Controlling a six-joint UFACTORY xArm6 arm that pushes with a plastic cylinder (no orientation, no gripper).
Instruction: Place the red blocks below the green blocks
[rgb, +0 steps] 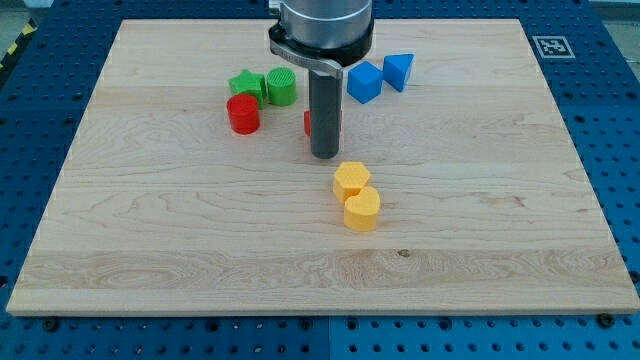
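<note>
Wooden board (150, 250) lies on a perforated table (620, 120), which shows around it on all sides

Toward the view's top, left of centre: star block (246, 84) touching ridged cylinder (282, 87) on its right. Plain cylinder (243, 114) sits just below the star, touching it

My tip (323, 155) stands right of that cluster, near board centre. A further block (309, 123) is mostly hidden behind the rod, touching it; shape cannot be made out

Up and right of the rod: cube (364, 82), then triangular block (399, 71) touching it on the right

Below and right of the tip: hexagonal block (352, 180), with heart-shaped block (362, 211) touching it from below
</note>
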